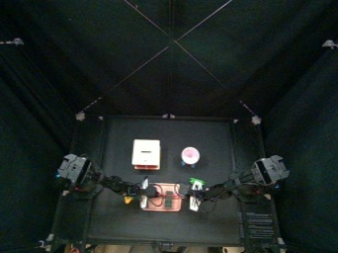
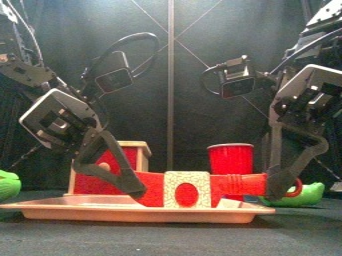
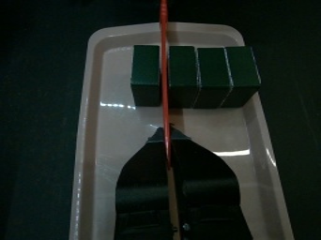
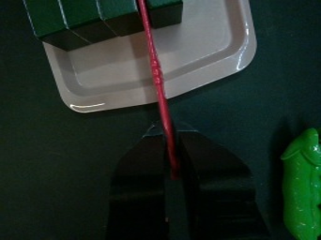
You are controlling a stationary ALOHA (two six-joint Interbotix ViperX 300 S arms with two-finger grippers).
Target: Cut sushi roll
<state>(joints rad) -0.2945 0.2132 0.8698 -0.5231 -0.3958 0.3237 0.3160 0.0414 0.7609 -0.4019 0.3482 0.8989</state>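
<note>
The sushi roll (image 3: 201, 75) is a dark green block marked into several segments, lying across the far end of a white tray (image 3: 100, 141). A red knife lies across the roll near one end, held between both grippers. My left gripper (image 3: 172, 159) is shut on one end of the knife, low over the tray. My right gripper (image 4: 170, 141) is shut on the knife's other end, just off the tray's edge. In the front view the roll (image 2: 187, 188) sits between the left gripper (image 2: 127, 185) and the right gripper (image 2: 274, 185).
Behind the tray (image 1: 161, 201) stand a pale box (image 1: 145, 152) and a red cup (image 1: 192, 154). A green toy (image 4: 301, 187) lies on the table beside the right gripper, and another green object (image 2: 7, 185) lies at the far left. Black curtains enclose the table.
</note>
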